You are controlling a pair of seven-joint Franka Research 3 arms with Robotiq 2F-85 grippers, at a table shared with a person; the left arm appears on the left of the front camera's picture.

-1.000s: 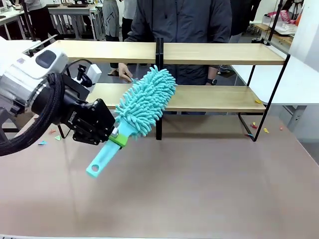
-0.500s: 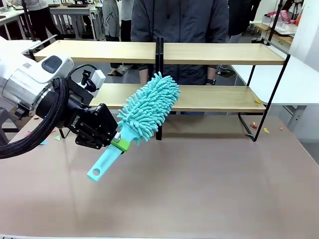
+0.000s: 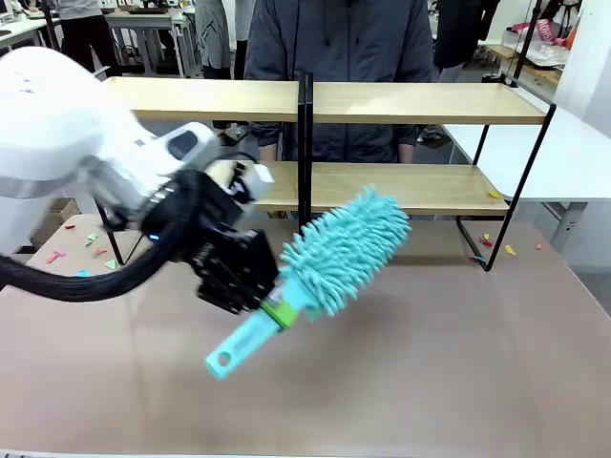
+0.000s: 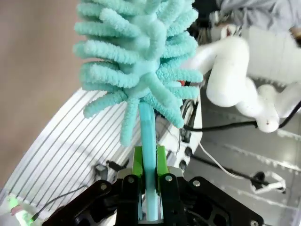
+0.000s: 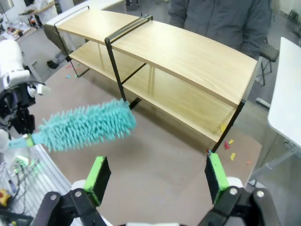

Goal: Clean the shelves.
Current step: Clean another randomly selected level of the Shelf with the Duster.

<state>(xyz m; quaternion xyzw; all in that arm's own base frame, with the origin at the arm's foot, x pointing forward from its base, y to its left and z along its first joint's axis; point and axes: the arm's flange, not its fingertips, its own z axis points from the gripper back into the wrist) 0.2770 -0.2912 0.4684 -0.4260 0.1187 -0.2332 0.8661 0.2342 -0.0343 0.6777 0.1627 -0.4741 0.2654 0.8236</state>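
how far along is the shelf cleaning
Done: the left end effector is shut on the handle of the fluffy teal microfibre duster. In hand: its head hangs over the table in front of the two-tier light wooden shelves, not touching them. Left: a small yellow scrap lies at the lower board's right end; the right end effector is open.

Two-tier shelves [image 3: 410, 103], light wooden boards on thin black frame, centre post, upright along table's [image 3: 430, 363] far side

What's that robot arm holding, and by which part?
The left arm's jaws clamp the teal duster by its handle, just below the fluffy head.
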